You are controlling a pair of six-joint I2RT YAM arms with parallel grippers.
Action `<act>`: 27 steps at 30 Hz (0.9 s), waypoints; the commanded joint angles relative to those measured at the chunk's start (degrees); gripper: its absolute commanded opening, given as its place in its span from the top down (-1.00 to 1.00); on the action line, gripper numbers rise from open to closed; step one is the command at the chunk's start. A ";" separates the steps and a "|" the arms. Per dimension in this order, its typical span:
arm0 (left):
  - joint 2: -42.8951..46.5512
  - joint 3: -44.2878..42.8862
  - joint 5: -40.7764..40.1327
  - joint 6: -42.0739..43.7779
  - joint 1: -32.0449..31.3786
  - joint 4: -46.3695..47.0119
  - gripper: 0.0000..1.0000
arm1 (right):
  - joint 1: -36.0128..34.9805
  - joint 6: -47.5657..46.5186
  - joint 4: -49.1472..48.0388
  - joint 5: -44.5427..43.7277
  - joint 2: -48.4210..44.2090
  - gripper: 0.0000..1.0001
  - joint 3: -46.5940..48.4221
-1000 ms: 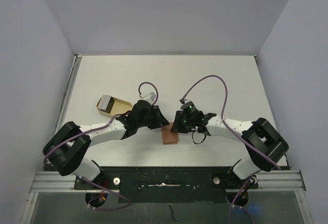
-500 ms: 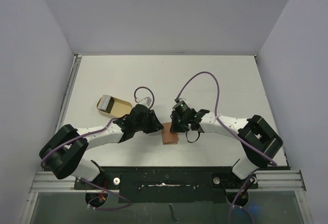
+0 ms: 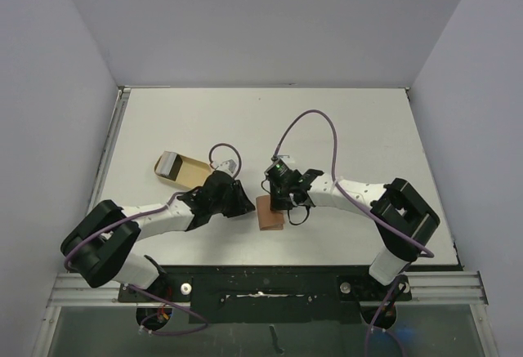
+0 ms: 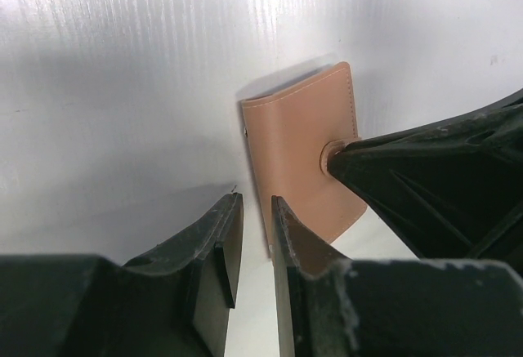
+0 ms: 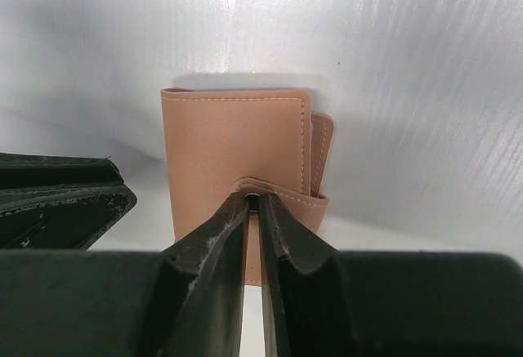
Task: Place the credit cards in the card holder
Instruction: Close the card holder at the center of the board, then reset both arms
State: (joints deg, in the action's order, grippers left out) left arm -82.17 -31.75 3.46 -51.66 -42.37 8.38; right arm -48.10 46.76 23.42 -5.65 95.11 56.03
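Your right gripper, nearly shut, presses on the tab of the holder (mid-table, towards the near edge), so press it slowly while your left gripper, barely open and empty, hovers beside the body.

This looks like a lab for testing robots. A white surface sits between plain grey walls. Two robot arms stand on a metal frame at the bottom of the frame.

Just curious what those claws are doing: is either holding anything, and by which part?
The right gripper holds nothing, just presses on the card holder's small closing tab; the left gripper holds nothing.
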 commanded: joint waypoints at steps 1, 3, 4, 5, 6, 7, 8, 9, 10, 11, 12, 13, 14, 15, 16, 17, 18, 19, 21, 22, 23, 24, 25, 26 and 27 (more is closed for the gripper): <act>3.05 -0.22 0.05 0.73 0.53 2.47 0.59 | -0.77 -1.02 5.06 -4.16 3.98 0.76 -2.28; 3.71 -0.33 0.14 0.98 0.66 2.31 0.59 | -0.84 -1.30 5.27 -4.52 3.10 0.76 -1.91; 4.07 -0.40 0.14 1.14 0.66 2.19 0.58 | -1.02 -1.47 4.98 -4.48 2.37 0.75 -1.89; 4.57 -0.56 0.22 1.39 0.77 1.98 0.57 | -1.14 -1.57 4.71 -4.23 1.64 0.75 -1.97; 5.09 -0.78 0.18 1.65 0.84 1.55 0.55 | -1.27 -1.71 4.47 -3.82 0.87 0.74 -1.98; 5.68 -1.18 0.14 1.98 0.95 0.98 0.53 | -1.30 -1.71 4.45 -3.49 0.22 0.73 -1.90; 6.43 -1.70 0.14 2.40 1.04 -0.04 0.50 | -1.27 -1.69 4.71 -3.34 -0.57 0.72 -1.69; 7.25 -2.32 -0.14 2.91 1.10 -1.14 0.46 | -1.29 -1.63 4.97 -3.32 -1.40 0.70 -1.57; 8.07 -3.16 -0.57 3.41 1.14 -2.41 0.41 | -1.30 -1.50 5.31 -3.46 -2.21 0.68 -1.48; 9.06 -4.02 -0.99 4.01 1.23 -4.02 0.36 | -1.25 -1.50 5.53 -3.60 -3.13 0.65 -1.45; 9.98 -4.88 -1.40 4.65 1.29 -5.58 0.32 | -1.28 -1.50 5.75 -3.77 -4.04 0.62 -1.45; 11.05 -5.63 -1.98 5.13 1.40 -7.09 0.30 | -1.15 -1.50 6.10 -4.25 -5.11 0.58 -1.41; 12.48 -6.94 -2.45 5.64 1.41 -8.63 0.28 | -1.17 -1.39 6.62 -5.02 -6.18 0.54 -1.30; 13.18 -8.03 -3.01 6.06 1.41 -9.99 0.25 | -1.14 -1.41 6.98 -5.43 -7.30 0.50 -1.16; 14.74 -8.75 -3.42 6.53 1.46 -11.30 0.17 | -1.18 -1.56 7.01 -6.01 -8.64 0.46 -1.11; 15.75 -9.43 -3.84 7.22 1.46 -12.54 0.01 | -1.14 -1.89 6.81 -6.54 -10.59 0.42 -1.14; 16.83 -10.12 -4.43 7.75 1.42 -13.76 -0.16 | -1.16 -2.11 6.29 -7.10 -12.29 0.38 -1.37; 17.88 -10.70 -5.11 8.00 1.47 -15.10 -0.25 | -1.20 -2.27 5.53 -7.89 -14.24 0.31 -1.86; 19.89 -11.69 -6.06 8.76 1.58 -17.32 -0.31 | -1.16 -2.21 4.15 -9.56 -17.93 0.15 -3.16; 20.88 -12.22 -6.25 9.40 1.59 -18.39 -0.33 | -1.09 -2.20 4.00 -10.51 -19.56 0.06 -3.30; 21.65 -12.93 -6.26 10.31 1.59 -19.20 -0.34 | -1.13 -2.20 4.14 -11.51 -21.00 -0.05 -3.25; 22.58 -13.74 -6.08 11.14 1.62 -20.29 -0.36 | -1.12 -2.25 4.45 -12.39 -22.54 -0.15 -3.05; 23.35 -14.75 -5.99 11.81 1.63 -21.23 -0.37 | -1.18 -2.21 5.04 -13.56 -23.91 -0.34 -2.77; 24.16 -15.86 -6.59 11.93 1.61 -22.46 -0.39 | -1.20 -2.20 5.70 -14.60 -25.47 -0.52 -2.36; 24.81 -17.72 -7.43 12.02 1.67 -24.23 -0.39 | -1.18 -2.20 6.02 -15.37 -27.02 -0.67 -2.03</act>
State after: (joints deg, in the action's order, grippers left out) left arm -60.53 -43.13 -1.50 -42.78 -41.08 -10.20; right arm -48.86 45.25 29.26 -14.61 73.63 53.01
